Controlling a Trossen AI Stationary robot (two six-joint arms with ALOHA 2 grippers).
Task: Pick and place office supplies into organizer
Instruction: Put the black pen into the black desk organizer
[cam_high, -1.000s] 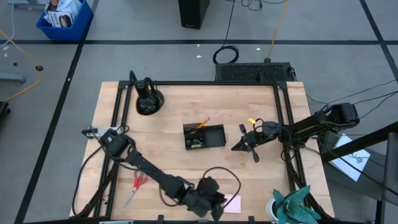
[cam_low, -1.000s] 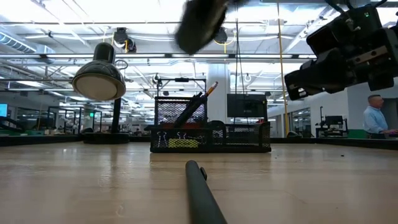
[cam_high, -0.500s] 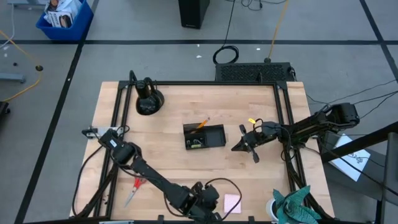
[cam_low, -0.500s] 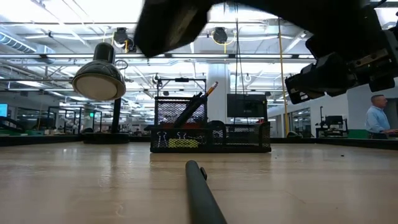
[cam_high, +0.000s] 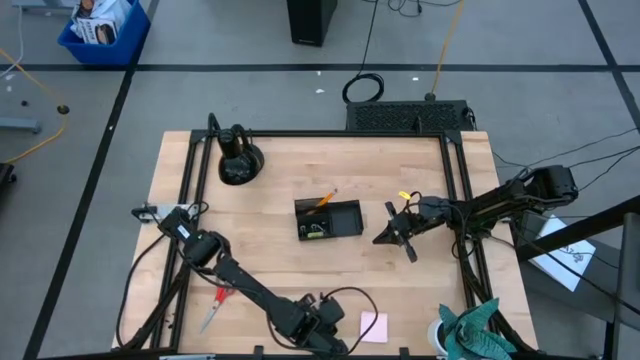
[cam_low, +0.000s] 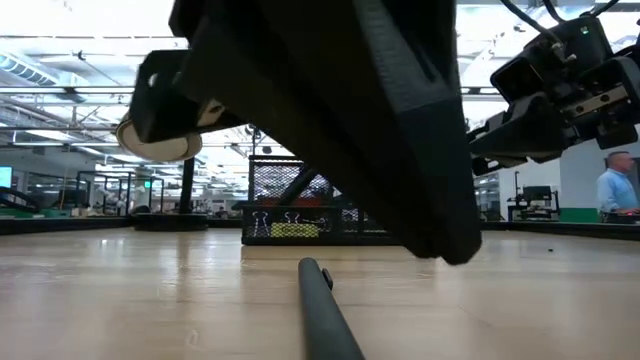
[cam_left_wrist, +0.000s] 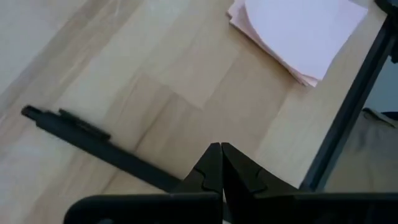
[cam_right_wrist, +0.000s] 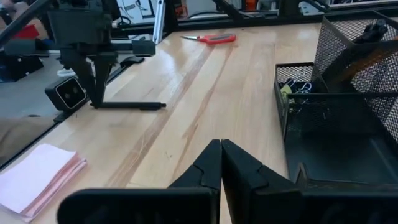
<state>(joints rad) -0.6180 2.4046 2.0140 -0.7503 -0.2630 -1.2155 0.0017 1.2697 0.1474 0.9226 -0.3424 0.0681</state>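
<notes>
left claw (cam_left_wrist: 221, 163) together, empty, by pen (cam_left_wrist: 99, 147) at counter's (cam_high: 280, 255) near edge | right claw (cam_right_wrist: 221, 160) together, empty, beside organizer (cam_high: 329, 218) | in organizer I saw a pencil (cam_high: 324, 198), clips | left out: scissors (cam_high: 215, 306), notepad (cam_high: 373, 326) | wood counter, big bright hall, person far behind

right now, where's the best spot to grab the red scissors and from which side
Probably grip the red-handled scissors across the narrow blades just past the handles, coming straight down from above. They lie flat on the table, and the looped handles look too wide to pinch.
</notes>
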